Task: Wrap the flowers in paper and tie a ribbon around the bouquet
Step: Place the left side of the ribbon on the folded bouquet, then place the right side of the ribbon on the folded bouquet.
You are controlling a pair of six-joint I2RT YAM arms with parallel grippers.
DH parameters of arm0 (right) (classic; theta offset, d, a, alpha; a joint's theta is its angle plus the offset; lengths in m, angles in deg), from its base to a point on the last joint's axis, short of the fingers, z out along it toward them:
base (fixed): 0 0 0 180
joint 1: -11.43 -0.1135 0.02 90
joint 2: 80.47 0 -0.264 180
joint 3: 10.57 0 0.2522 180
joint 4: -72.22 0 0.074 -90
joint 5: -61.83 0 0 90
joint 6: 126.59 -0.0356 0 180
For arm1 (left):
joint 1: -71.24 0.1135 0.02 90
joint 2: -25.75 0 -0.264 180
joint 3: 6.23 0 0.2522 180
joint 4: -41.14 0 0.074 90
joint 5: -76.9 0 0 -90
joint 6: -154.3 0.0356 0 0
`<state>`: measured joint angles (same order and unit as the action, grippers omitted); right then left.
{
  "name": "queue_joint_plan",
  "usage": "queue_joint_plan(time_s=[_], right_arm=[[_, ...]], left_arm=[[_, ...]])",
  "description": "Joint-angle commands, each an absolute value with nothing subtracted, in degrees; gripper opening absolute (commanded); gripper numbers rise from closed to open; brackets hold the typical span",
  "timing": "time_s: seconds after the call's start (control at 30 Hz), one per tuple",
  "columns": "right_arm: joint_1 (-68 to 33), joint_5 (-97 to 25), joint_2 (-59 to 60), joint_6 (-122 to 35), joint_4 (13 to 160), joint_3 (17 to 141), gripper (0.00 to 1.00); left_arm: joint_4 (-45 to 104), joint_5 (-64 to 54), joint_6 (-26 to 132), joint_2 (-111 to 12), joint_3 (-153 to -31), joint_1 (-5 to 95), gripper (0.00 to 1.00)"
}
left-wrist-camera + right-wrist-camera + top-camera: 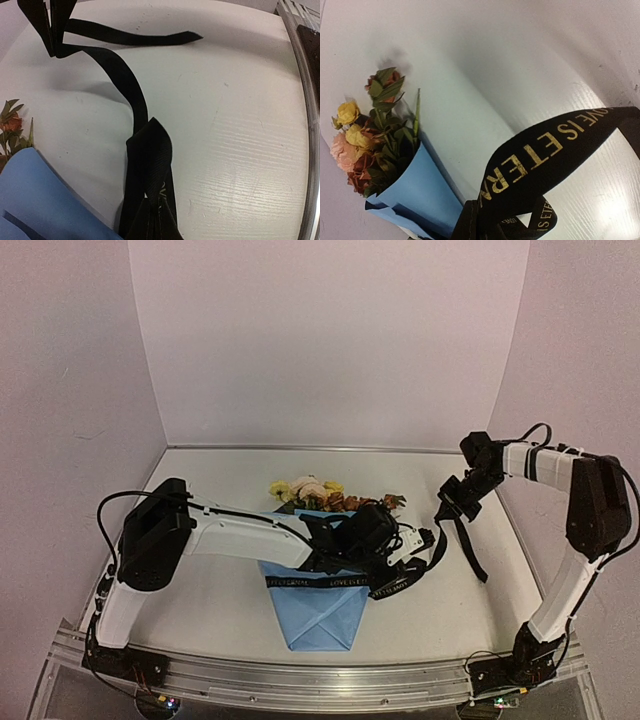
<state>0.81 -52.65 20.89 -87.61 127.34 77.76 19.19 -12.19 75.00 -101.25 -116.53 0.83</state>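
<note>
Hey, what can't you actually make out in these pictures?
Top view: the left arm covers the upper part of the paper and the stems of the flowers.
Left wrist view: the bunched ribbon hides the fingers of the left pincer at the bottom edge.
Right wrist view: the ribbon blocks the right pincer, and its lettering is partly cut off.

Closed in by a plain back panel (330, 340), a left panel (60, 390) and a right panel (590, 340), all smooth, bare and pale with a faint lilac cast. Floored with a white tabletop (220, 605), faintly grained and scuffed up close, edged at the near side by a ribbed metal rail (300, 680). Lit softly and evenly, with only blurred shadows.
</note>
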Motion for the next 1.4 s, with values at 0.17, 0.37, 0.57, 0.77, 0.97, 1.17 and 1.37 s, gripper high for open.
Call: queue_joint_plan(time_s=[0.17, 0.37, 0.57, 0.77, 0.97, 1.17, 1.37], right_arm=[[-2.91, -59.04, 22.49, -81.28, 129.36, 88.56, 0.00], [-5.58, -63.44, 23.31, -81.31, 122.04, 88.26, 0.00], [-5.94, -65.62, 25.74, -85.41, 116.10, 89.21, 0.00], [-6.06, -65.46, 25.95, -84.42, 116.04, 89.58, 0.00], [-7.90, -68.63, 25.50, -83.46, 111.96, 92.92, 0.00], [-24.31, -76.38, 22.79, -68.70, 122.19, 96.60, 0.00], [-33.88, -77.18, 22.11, -54.15, 137.94, 87.58, 0.07]], left_arm=[[20.23, -7.27, 77.58, -101.01, -122.04, 2.51, 0.00], [24.60, -4.78, 66.92, -102.56, -121.72, 5.78, 0.04], [26.75, -3.45, 61.50, -101.30, -120.52, 7.52, 0.27], [30.99, -3.63, 57.15, -94.40, -114.81, 8.37, 0.41], [34.44, -3.90, 50.31, -78.26, -97.74, 11.19, 0.50], [35.54, -4.07, 41.49, -60.42, -73.68, 18.62, 0.48], [30.47, -4.79, 38.58, -51.47, -62.70, 21.76, 0.47]])
